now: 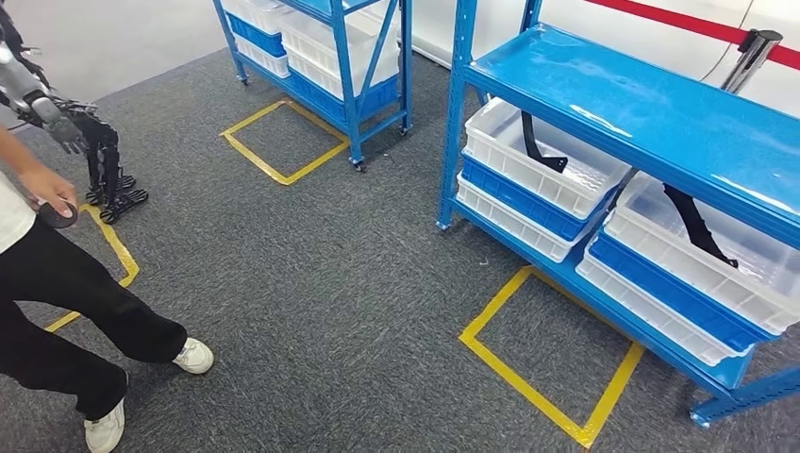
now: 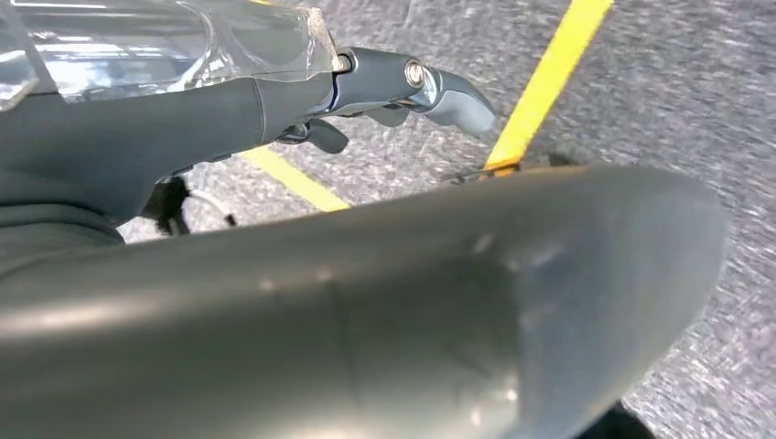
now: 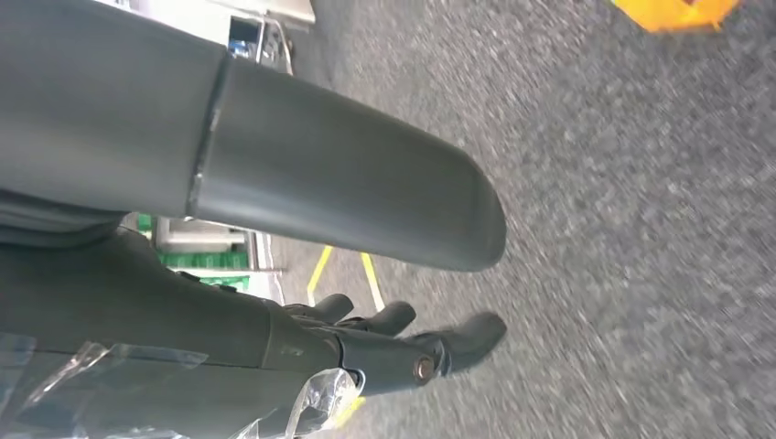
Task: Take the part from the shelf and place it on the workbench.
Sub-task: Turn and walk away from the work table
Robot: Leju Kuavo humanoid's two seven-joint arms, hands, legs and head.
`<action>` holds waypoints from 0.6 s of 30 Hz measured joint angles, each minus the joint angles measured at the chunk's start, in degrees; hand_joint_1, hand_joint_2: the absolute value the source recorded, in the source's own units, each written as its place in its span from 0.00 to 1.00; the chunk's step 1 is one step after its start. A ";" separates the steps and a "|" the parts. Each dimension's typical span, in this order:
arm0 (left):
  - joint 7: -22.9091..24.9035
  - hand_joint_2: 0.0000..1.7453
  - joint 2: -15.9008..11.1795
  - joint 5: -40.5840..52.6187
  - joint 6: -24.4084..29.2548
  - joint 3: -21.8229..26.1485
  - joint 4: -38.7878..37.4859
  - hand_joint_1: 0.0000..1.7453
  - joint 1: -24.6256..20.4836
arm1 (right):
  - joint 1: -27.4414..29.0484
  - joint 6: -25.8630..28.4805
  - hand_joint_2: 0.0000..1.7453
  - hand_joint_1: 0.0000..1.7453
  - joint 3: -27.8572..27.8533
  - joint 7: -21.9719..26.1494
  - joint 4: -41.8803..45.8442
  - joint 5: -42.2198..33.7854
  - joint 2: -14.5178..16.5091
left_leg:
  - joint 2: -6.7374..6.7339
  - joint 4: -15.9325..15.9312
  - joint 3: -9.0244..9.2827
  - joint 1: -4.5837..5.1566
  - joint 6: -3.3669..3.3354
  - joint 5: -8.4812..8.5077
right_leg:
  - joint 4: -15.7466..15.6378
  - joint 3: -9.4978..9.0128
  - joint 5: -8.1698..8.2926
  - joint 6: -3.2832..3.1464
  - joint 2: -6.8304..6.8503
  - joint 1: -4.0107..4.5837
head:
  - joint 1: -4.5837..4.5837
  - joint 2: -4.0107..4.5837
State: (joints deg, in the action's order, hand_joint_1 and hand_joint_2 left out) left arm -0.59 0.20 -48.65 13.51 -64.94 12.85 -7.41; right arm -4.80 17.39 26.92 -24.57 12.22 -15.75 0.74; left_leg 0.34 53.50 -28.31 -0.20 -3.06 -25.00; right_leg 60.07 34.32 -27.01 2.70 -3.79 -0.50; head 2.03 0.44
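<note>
Your right hand (image 3: 384,352) hangs over grey carpet (image 3: 641,210), and it holds nothing. You see the thick grey thumb (image 3: 348,192) running across the upper part of the picture, blunt at its tip. The darker fingers (image 3: 462,340) lie beyond it, stretched out loosely and a little apart from each other. Crinkled clear plastic wrap (image 3: 183,389) covers the back of the hand. Two yellow tape lines (image 3: 343,274) show on the carpet between thumb and fingers. A yellow-orange shape (image 3: 675,13) sits at the picture's edge, cut off. Behind the hand you can make out something green (image 3: 197,258) and a pale metal frame (image 3: 265,41), both too blurred to identify.
</note>
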 joint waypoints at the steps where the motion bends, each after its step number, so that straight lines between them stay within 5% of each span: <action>1: 0.02 0.00 0.00 0.00 0.01 -0.01 0.00 0.00 0.05 | -0.04 -0.01 0.00 0.00 0.01 -0.03 0.00 0.00 0.01 | -0.63 0.01 -0.10 0.01 -0.18 0.03 | 3.84 1.71 -2.24 0.26 1.64 -0.05 | -0.06 0.00; 3: 0.05 0.00 0.00 -0.02 0.02 -0.02 0.00 0.00 0.30 | -0.08 -0.01 0.00 0.00 0.03 -0.07 0.00 -0.01 0.04 | -2.13 0.03 -0.27 -0.09 -0.28 0.02 | 11.33 5.01 -5.47 0.87 2.90 -0.44 | -0.09 0.00; 4: 0.07 0.00 0.00 -0.03 0.03 -0.02 0.00 0.00 0.38 | -0.08 -0.01 0.00 0.00 0.04 -0.08 0.00 -0.02 0.03 | -2.83 0.05 -0.29 -0.20 -0.20 0.00 | 12.68 5.49 -5.58 1.21 3.17 -0.72 | -0.09 0.00; 5: 0.07 0.00 0.01 -0.04 0.04 -0.02 0.00 0.00 0.42 | -0.07 -0.01 0.00 0.00 0.04 -0.08 0.00 -0.02 0.01 | -3.49 0.09 -0.25 -0.39 -0.02 -0.08 | 11.65 4.76 -4.61 1.59 3.46 -1.02 | -0.09 0.00; 8: 0.07 0.00 -0.05 -0.12 0.13 -0.02 -0.01 0.00 0.39 | -0.12 0.02 0.00 0.00 0.07 -0.10 0.00 -0.07 0.03 | -5.02 1.00 -0.11 -0.83 1.44 -0.92 | 0.57 -1.20 0.21 2.71 6.29 -1.90 | -0.08 0.00; 10: 0.07 0.00 -0.14 -0.15 0.23 -0.03 -0.02 0.00 0.38 | -0.17 0.03 0.00 0.00 0.13 -0.11 -0.01 -0.09 0.17 | -5.86 1.60 -0.06 -0.59 2.35 -1.55 | -2.68 -2.63 0.90 2.00 7.24 -1.93 | 0.01 0.00; 12: 0.07 0.00 -0.14 -0.14 0.28 -0.04 -0.01 0.00 0.28 | -0.15 0.06 0.00 0.00 0.17 -0.10 -0.02 -0.10 0.16 | -6.62 1.51 0.28 -0.72 2.67 -1.66 | -2.65 -2.37 0.83 0.68 6.02 -1.62 | 0.12 0.00; 14: 0.07 0.00 -0.11 -0.13 0.30 -0.04 0.00 0.00 0.01 | -0.24 0.08 0.00 0.00 0.22 -0.10 -0.01 -0.10 0.14 | -5.03 2.94 -0.05 -1.18 2.94 -2.92 | -2.68 -2.24 1.04 -0.16 4.92 -1.47 | 0.16 0.00; 16: 0.06 0.00 -0.11 -0.11 0.31 -0.04 0.01 0.00 -0.10 | -0.41 0.09 0.00 0.00 0.30 -0.11 -0.01 -0.10 0.12 | -2.22 9.09 -2.79 -1.29 3.08 -6.52 | -2.72 -2.06 1.30 -0.76 3.84 -1.34 | 0.22 0.00; 18: 0.05 0.00 -0.10 -0.11 0.30 -0.05 0.01 0.00 0.14 | -0.47 0.10 0.00 0.00 0.40 -0.11 0.00 -0.10 0.13 | -1.23 17.35 -6.92 -1.08 2.86 -9.76 | -2.72 -1.79 1.50 -1.14 2.46 -0.97 | 0.26 0.00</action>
State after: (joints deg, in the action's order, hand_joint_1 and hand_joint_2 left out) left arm -0.54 0.09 -48.76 13.81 -64.99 12.85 -7.27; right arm -5.27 17.49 27.32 -24.68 12.21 -15.85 0.86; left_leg -0.89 70.85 -35.23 -1.28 -0.20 -34.76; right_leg 57.35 32.52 -25.51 1.56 -1.33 -1.48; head 2.29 0.44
